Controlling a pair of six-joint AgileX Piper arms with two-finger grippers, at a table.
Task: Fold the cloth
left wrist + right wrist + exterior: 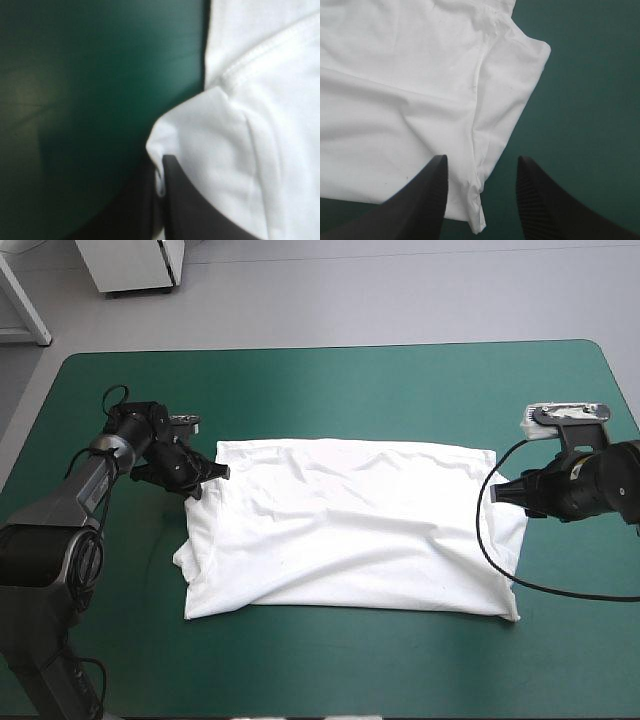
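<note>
I'm seeing the teal-green cover (330, 390) lying bare all round the T-shirt (350, 530): open strips are running along the far and near edges, with free margins at both sides. Only the T-shirt is taking up the middle. The left gripper (208, 473) is blocking its far-left corner, clamped on the cloth. The right gripper (497, 492) is sitting at its right edge, fingers apart, with the cloth's edge lying between them and bare cover just beside.

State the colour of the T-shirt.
The T-shirt is plain white, with no print visible; the high view shows it best.
</note>
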